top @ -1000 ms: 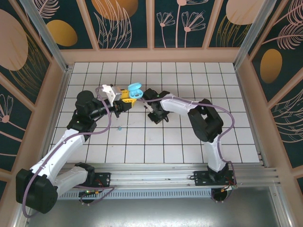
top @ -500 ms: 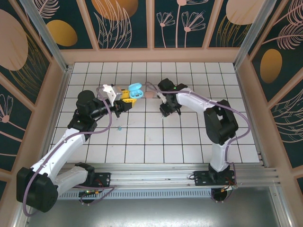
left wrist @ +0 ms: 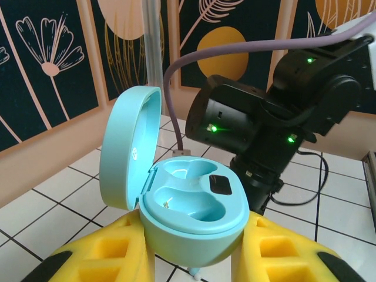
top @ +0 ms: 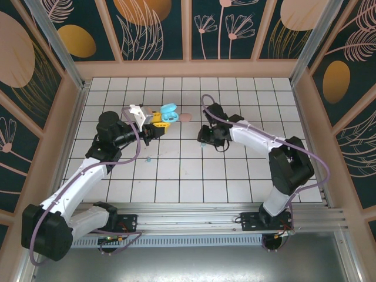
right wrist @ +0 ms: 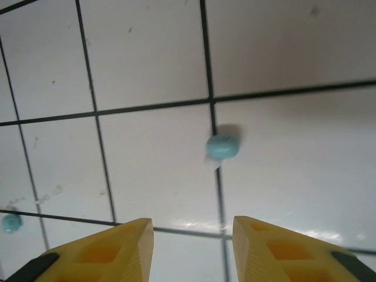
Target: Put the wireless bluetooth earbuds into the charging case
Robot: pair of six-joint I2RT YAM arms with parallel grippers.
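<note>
While left pincer [left wrist: 191,261] clamps open case [left wrist: 194,205], right pincer [right wrist: 191,247] parted — earbud [right wrist: 222,147] just ahead

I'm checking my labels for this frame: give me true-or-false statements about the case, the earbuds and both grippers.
The charging case, held in the left gripper, has its lid open. True.
Both wells of the case hold earbuds. False: both wells look empty.
The right gripper grips a teal earbud. False: its fingers stand apart, and the earbud lies on the tiled floor ahead of them.
A second teal earbud lies on the floor. True.
</note>
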